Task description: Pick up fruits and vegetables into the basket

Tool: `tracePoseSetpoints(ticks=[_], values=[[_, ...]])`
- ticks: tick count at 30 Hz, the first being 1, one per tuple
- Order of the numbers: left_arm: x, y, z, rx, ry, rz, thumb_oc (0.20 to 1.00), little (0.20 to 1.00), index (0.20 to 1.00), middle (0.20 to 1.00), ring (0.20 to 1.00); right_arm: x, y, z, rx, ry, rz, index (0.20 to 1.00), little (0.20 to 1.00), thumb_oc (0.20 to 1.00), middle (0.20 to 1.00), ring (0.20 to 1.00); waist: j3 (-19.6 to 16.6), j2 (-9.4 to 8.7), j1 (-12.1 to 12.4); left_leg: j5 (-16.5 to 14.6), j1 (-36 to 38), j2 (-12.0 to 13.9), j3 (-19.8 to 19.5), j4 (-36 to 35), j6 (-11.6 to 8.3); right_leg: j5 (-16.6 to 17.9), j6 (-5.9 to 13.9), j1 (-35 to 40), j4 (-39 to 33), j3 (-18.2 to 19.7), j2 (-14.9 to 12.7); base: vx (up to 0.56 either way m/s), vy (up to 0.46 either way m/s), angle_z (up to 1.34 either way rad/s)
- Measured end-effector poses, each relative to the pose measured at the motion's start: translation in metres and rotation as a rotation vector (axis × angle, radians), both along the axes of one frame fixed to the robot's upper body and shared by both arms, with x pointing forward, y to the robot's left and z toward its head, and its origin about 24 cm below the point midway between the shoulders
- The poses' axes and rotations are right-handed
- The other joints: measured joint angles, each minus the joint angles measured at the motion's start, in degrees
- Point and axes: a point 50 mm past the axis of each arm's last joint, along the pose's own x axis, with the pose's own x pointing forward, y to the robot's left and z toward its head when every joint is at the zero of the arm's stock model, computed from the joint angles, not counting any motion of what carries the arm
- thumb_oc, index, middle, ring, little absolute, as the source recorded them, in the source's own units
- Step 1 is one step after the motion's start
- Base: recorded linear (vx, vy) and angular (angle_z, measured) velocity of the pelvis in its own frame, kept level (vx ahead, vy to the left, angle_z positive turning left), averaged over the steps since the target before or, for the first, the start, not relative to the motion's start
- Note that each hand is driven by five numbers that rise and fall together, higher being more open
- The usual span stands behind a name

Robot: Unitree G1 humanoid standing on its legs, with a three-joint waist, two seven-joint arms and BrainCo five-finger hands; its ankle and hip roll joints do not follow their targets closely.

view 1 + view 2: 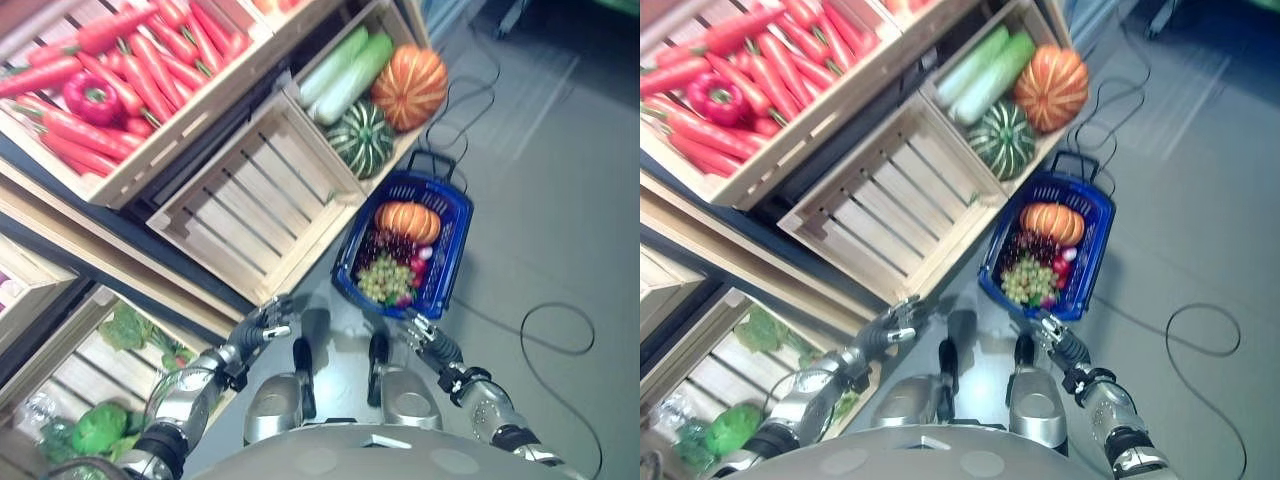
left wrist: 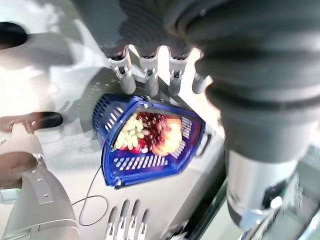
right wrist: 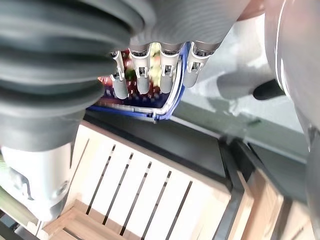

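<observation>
Now both hands empty, fingers relaxed: right hand (image 1: 425, 332) nearer basket (image 1: 449, 262), just ahead; left hand (image 1: 262, 325) beside empty crate (image 1: 250, 205).

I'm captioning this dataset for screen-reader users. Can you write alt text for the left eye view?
A blue basket on the grey floor holds an orange pumpkin, green grapes and dark grapes, beside wooden crates of carrots, one empty crate, and a green squash. The robot's left hand and right hand hang open below, holding nothing.
</observation>
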Motion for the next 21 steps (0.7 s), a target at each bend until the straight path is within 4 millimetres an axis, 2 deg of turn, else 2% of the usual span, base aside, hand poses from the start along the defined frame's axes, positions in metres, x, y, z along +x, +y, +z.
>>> tracePoseSetpoints(ticks=[4,8,10,14,21], values=[[-0.013,0.017,-0.017,0.073,0.127,0.052,1.0,1.0,1.0,1.0,1.0,-0.016,0.013,-0.012,-0.034,0.116,0.13,1.0,1.0,1.0,1.0,1.0,-1.6,-1.81,1.5,0.1,2.1,-0.2,-0.3,-0.8,0.02,0.0,0.27,2.5,-1.0,-1.1,0.0,-0.02,0.019,0.09],[-0.024,0.027,-0.026,0.106,0.227,0.074,1.0,1.0,1.0,1.0,1.0,-0.014,0.014,-0.014,-0.119,0.145,0.243,1.0,1.0,1.0,1.0,1.0,-1.8,-1.78,1.7,0.0,4.4,-0.4,-0.6,-1.3,0.14,0.0,0.46,4.8,-1.4,-1.2,-0.1,-0.02,0.03,0.02],[-0.032,0.024,-0.033,0.107,0.281,0.071,1.0,1.0,1.0,1.0,1.0,-0.014,0.013,-0.017,-0.171,0.182,0.288,1.0,1.0,1.0,1.0,1.0,-2.2,-1.58,1.7,0.2,5.1,-0.3,-0.7,-1.6,0.1,-0.2,0.74,5.4,-1.5,-1.2,-0.2,-0.01,0.016,0.0],[-0.044,0.012,-0.043,0.069,0.38,0.057,1.0,1.0,1.0,1.0,1.0,-0.018,0.01,-0.02,-0.196,0.258,0.27,1.0,1.0,1.0,1.0,1.0,-3.6,-1.23,1.7,0.3,5.7,-0.2,-0.8,-1.6,0.1,-0.2,0.74,6.0,-1.8,-1.3,-0.2,0.0,0.0,0.0],[-0.044,0.005,-0.048,0.028,0.516,0.014,1.0,1.0,1.0,1.0,1.0,-0.025,0.003,-0.024,-0.26,0.335,0.328,1.0,1.0,1.0,1.0,1.0,-5.4,-0.22,1.6,0.2,7.1,-0.1,-0.8,-1.6,0.03,-0.2,0.7,7.8,-2.3,-1.5,-0.1,0.03,-0.016,0.03]])
